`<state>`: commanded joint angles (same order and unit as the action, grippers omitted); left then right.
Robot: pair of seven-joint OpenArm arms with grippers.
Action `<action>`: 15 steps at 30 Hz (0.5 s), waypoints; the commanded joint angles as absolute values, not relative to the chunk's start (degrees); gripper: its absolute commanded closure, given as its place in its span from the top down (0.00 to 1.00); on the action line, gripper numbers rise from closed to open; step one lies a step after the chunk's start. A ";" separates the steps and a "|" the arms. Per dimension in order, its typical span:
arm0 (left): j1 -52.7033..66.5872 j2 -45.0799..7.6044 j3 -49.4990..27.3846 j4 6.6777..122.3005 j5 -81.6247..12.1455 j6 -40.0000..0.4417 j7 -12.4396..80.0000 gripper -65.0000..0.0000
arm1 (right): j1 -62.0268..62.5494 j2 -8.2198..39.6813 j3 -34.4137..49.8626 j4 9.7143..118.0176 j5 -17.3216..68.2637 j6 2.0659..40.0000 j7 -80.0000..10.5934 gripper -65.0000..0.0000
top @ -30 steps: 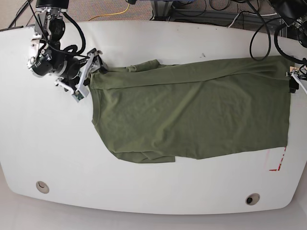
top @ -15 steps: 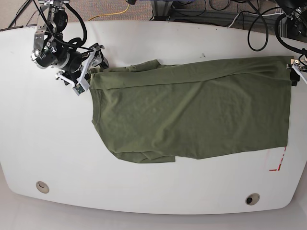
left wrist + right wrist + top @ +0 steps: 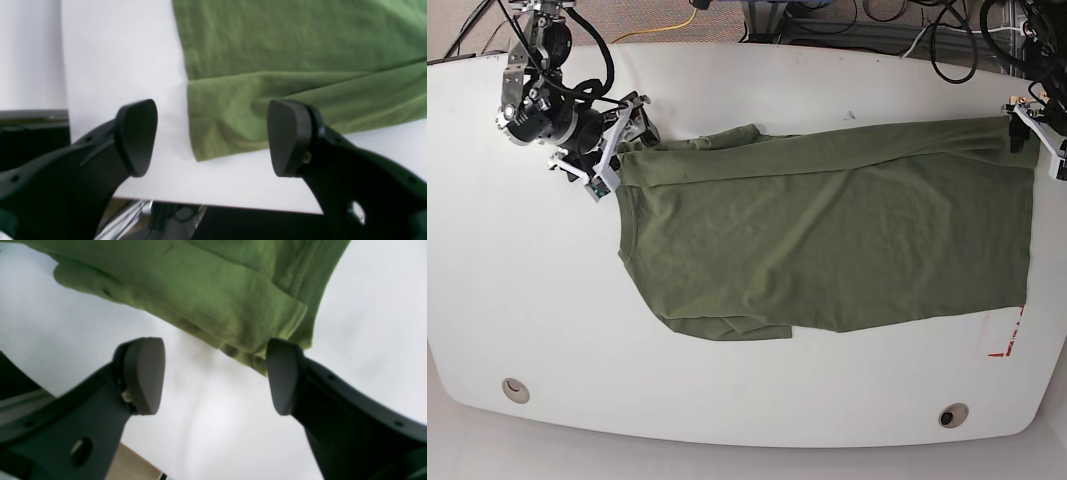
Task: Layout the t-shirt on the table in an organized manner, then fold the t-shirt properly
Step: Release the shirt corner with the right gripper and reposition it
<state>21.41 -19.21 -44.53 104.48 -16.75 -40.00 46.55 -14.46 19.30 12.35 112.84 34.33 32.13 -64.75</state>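
My jaws on both arms stand wide, holding nothing. The t-shirt (image 3: 827, 230) lies lengthwise between them on the desk (image 3: 527, 300), one far corner before each.

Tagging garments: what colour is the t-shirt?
Plain olive green t-shirt, no pattern; clearest in the base view.
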 joint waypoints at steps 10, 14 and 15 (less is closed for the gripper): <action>20.26 -19.12 -44.26 100.97 -7.60 -40.00 45.85 0.73 | -13.05 18.95 12.26 110.90 28.09 32.31 -62.11 0.70; 19.47 -19.12 -44.44 98.07 -5.49 -40.00 45.85 0.73 | -12.79 18.51 12.26 110.55 26.42 33.36 -62.02 0.70; 19.47 -19.12 -44.44 97.54 -5.41 -40.00 45.85 0.73 | -12.79 18.42 12.26 110.55 26.42 33.98 -62.02 0.70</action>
<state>19.47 -19.12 -44.44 97.54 -5.41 -40.00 45.85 -12.79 18.42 12.26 110.55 26.42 33.98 -62.02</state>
